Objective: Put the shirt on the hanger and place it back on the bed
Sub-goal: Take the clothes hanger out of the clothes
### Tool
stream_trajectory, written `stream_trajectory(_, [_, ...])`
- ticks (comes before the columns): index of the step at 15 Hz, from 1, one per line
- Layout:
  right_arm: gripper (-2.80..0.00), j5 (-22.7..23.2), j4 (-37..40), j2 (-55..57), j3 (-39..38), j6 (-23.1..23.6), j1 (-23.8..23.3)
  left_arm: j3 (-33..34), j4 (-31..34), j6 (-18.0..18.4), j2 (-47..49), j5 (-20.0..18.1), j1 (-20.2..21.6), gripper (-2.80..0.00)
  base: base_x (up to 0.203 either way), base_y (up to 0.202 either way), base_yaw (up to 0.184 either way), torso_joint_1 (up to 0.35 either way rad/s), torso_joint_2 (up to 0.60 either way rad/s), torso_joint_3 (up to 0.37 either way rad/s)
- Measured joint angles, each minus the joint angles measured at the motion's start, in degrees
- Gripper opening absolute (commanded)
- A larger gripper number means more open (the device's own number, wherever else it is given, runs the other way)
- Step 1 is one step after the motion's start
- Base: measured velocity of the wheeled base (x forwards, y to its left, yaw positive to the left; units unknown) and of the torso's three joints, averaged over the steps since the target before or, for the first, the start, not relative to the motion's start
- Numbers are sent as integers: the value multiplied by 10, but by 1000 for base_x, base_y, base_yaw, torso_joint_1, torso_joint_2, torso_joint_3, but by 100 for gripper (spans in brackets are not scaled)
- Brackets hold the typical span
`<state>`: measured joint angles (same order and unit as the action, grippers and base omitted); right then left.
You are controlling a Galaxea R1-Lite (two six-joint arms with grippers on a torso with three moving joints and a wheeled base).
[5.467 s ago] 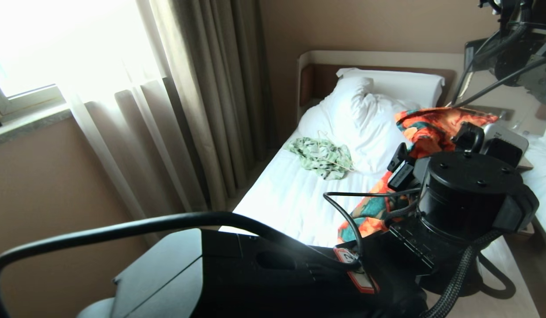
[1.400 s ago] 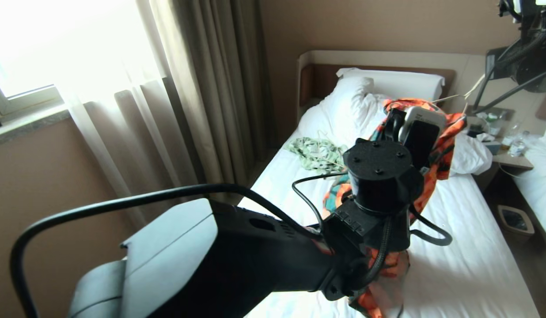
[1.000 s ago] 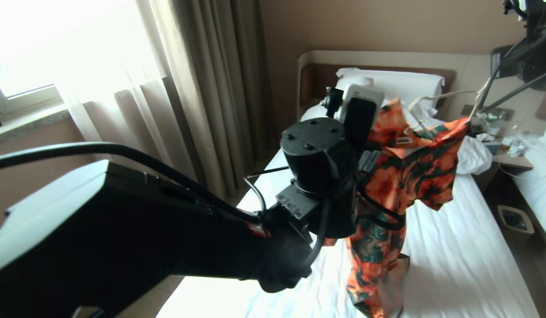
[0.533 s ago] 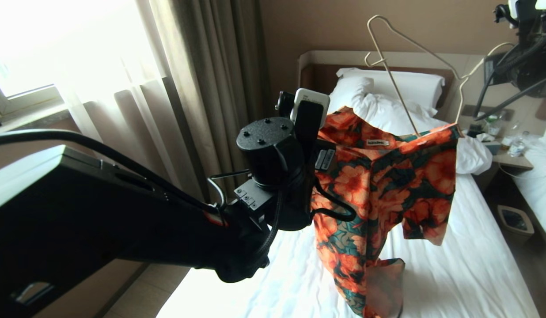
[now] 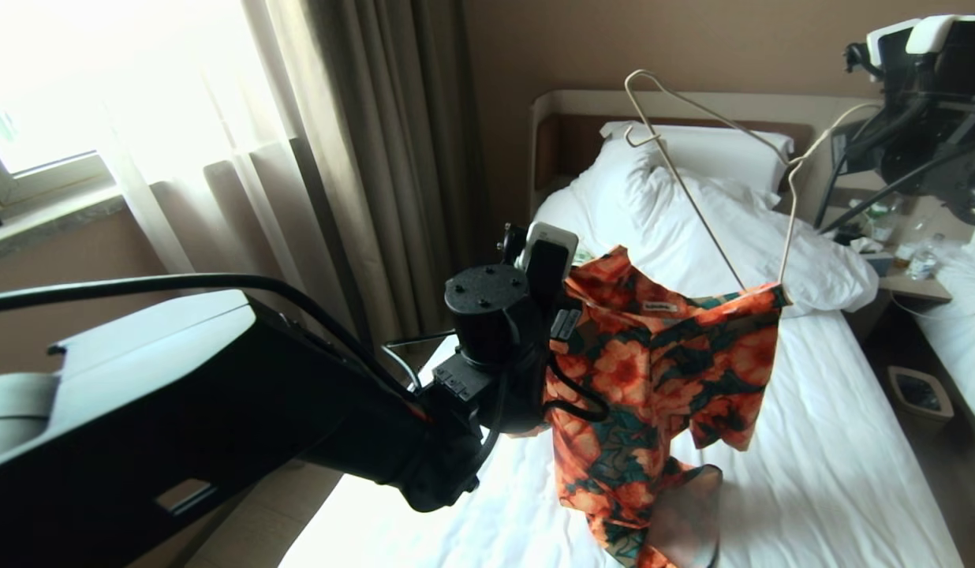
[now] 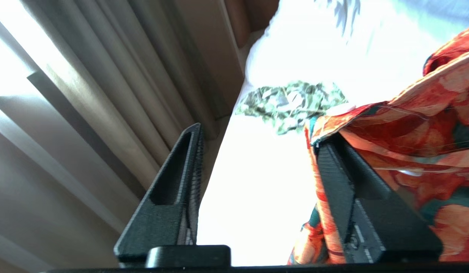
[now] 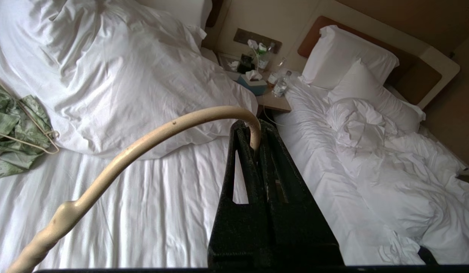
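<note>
The shirt [image 5: 661, 363], orange flowers on dark green, hangs in the air over the bed [image 5: 834, 442]. One shoulder is threaded on a corner of the cream hanger [image 5: 787, 163]; the rest of the hanger's triangle stands bare above the collar. My right gripper [image 7: 253, 129], high at the right, is shut on the hanger's hook [image 7: 162, 131]. My left gripper [image 6: 261, 134] is open at the shirt's other shoulder. Cloth [image 6: 409, 125] drapes over one of its fingers [image 6: 340, 182], and nothing lies between the fingers. The left wrist [image 5: 495, 315] hides that shoulder in the head view.
A pale green-and-white shirt [image 7: 10, 125] with its own hanger lies on the bed near the bunched duvet [image 5: 732, 229]. Curtains [image 5: 361, 158] hang at the left. A nightstand [image 7: 272, 100] with bottles, a bin [image 5: 921, 394] and a second bed [image 7: 371, 151] stand at the right.
The left gripper has opened and let go of the shirt's shoulder. Over the last second the hanger rose clear of the collar, then hanger, shirt and left arm sank a little.
</note>
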<state>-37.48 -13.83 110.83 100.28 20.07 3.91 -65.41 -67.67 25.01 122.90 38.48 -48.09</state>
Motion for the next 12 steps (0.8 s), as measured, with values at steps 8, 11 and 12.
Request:
stream_trajectory(8, [-280,-2,-42,48,-13,-1,10,154,6,-78,12,-99,16,0,0,0,0,0,0,0])
stream_trajectory(11, [-280,-2,-59,51,-30,-1,13,146,11,-92,35,-113,-3,0,0,0,0,0,0,0])
stream_trajectory(12, [-280,-2,-59,52,-32,-1,14,138,19,-93,43,-112,-13,0,0,0,0,0,0,0])
